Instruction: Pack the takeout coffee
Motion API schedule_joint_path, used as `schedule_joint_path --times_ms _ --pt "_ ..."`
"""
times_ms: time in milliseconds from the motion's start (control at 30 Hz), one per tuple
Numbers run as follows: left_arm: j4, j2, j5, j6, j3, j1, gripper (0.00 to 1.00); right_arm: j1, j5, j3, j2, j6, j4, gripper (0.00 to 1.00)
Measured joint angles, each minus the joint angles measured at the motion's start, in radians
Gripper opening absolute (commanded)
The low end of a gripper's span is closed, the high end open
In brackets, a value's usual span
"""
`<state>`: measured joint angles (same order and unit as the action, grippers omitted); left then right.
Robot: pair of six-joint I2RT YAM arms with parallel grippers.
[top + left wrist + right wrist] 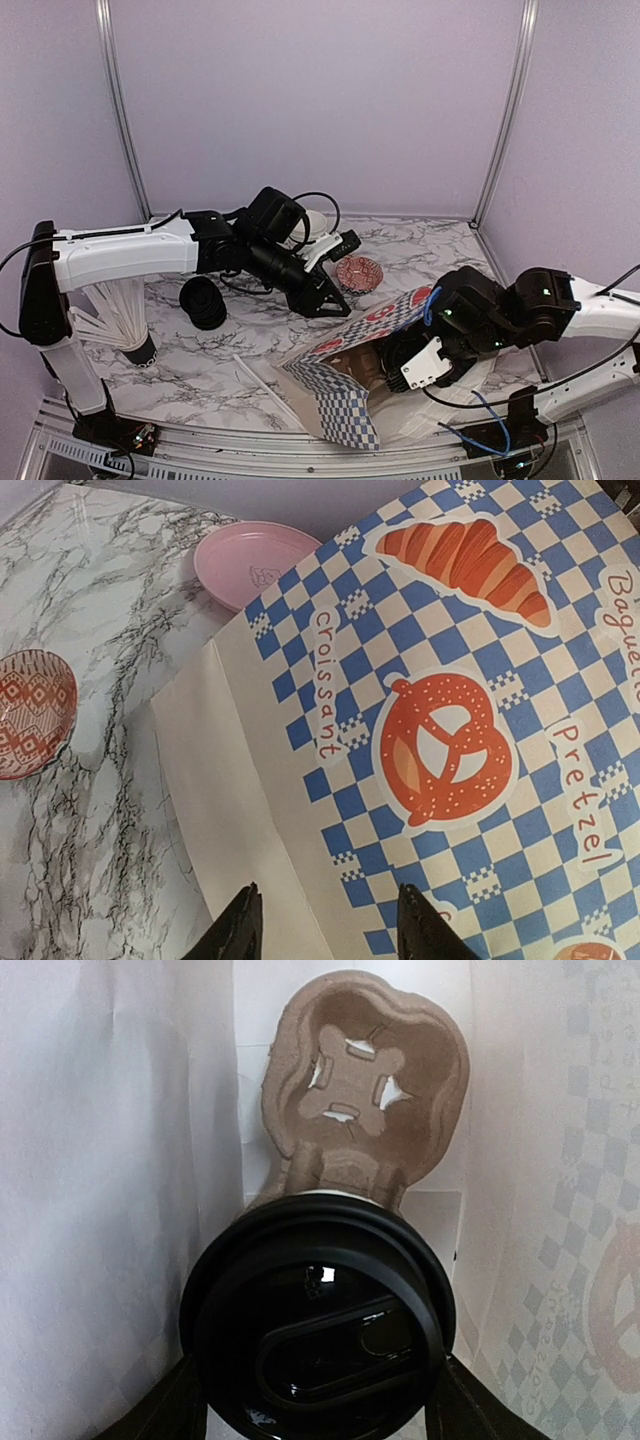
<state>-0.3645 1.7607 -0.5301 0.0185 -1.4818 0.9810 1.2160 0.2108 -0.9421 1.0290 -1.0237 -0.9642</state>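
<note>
Lidded takeout coffee [318, 1320] gripped inside bag [100, 1160], hidden overhead

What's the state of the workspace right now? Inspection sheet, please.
Surface: marble-pattern table, no spill seen.
Job's things: takeout coffee, lidded, inside the checkered bag standing open, in front of a pulp cup carrier.
Clutter: lid stack, cup stack, red bowl, pink plate.
Grippers: right gripper jaws shut on the coffee; left gripper jaws open, empty, over the bag.
Cables: black loop at the left wrist. Blue bag handle by the right base.
Surroundings: lilac walls, metal posts.
</note>
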Motion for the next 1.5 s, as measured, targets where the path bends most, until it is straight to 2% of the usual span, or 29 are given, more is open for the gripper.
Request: schedule_joint_path --times_ms 333,533,1033,1300,1500 --pt "0.005 -0.113 0.029 0.0 0.101 -0.092 0.48 -0.098 -0.074 -0.096 0.138 0.014 -0.001 0.26" --pt "0.026 -0.153 0.032 -0.005 0.154 -0.143 0.48 -0.23 -0.174 -0.215 0.254 0.048 -0.029 0.25" --pt "0.078 -0.227 0.015 -0.06 0.216 -0.169 0.48 -0.486 -0.437 -0.37 0.48 0.108 -0.084 0.24" --pt "0.091 -0.243 0.021 -0.083 0.231 -0.193 0.49 -0.494 -0.451 -0.355 0.507 0.142 -0.039 0.25" --pt "0.092 -0.28 0.047 -0.101 0.242 -0.205 0.49 -0.392 -0.323 -0.271 0.441 0.179 0.036 0.27"
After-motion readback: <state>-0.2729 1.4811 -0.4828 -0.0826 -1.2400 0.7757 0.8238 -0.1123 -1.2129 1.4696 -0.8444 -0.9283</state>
